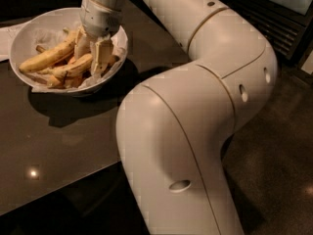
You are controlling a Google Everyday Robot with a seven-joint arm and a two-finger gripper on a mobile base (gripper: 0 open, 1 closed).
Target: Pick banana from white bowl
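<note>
The white bowl (22,38) stands on the dark table at the upper left, lined with crinkled white paper. The speckled banana (72,67) lies across the middle of the bowl, below a longer, cleaner yellow banana (45,58). My gripper (93,57) reaches down into the bowl's right half and sits right at the speckled banana's right end. The white arm (195,121) fills the middle and right of the view. Small orange fruits (68,81) lie low in the bowl, partly hidden.
The dark glossy table (54,146) runs to a front edge at the lower left. A white sheet (5,40) lies left of the bowl. A dark floor (274,180) is on the right, with a slatted dark panel (283,23) at the upper right.
</note>
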